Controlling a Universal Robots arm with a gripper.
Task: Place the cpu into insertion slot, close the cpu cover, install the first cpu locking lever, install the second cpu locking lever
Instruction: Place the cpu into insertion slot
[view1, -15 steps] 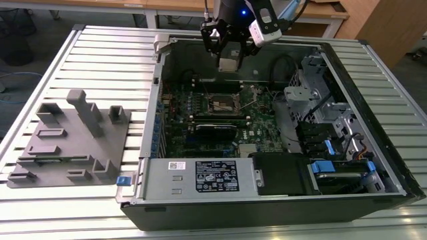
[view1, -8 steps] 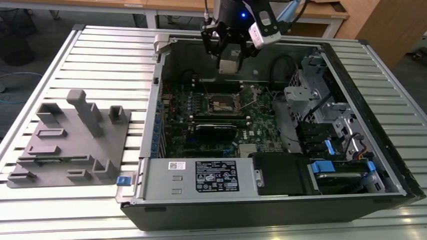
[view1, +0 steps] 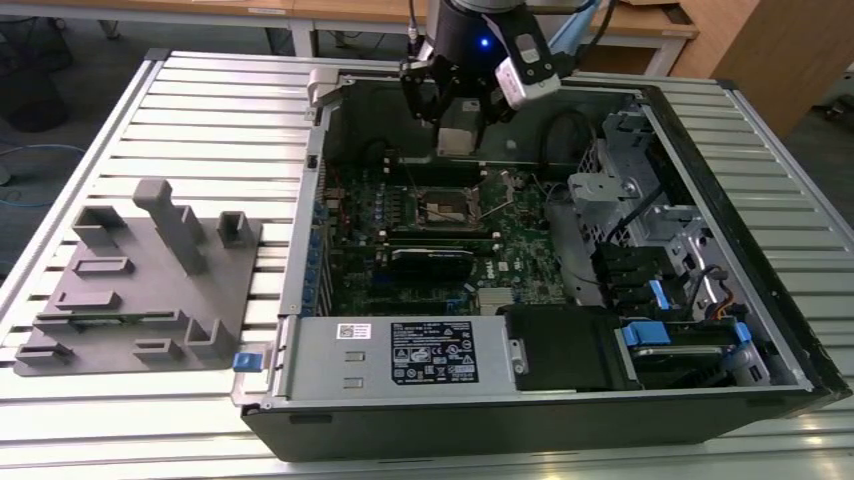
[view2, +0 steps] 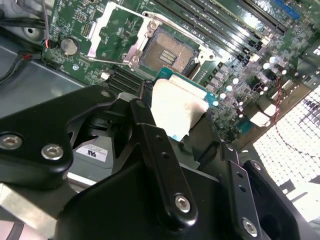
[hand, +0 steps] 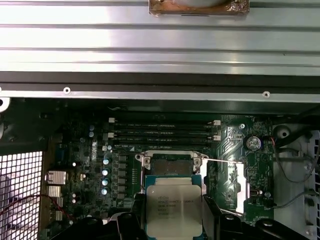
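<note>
We see our claw (hand: 174, 221) clamped on the cpu (hand: 174, 204), just over the empty slot (hand: 172, 165). The cover (view2: 98, 30) stands open; nothing is done yet.

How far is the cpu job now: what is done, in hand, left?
Nothing is seated yet. The gripper holds the cpu above the board. The insertion slot is empty and the cpu cover stands open, so placing, closing and both lever steps remain.
</note>
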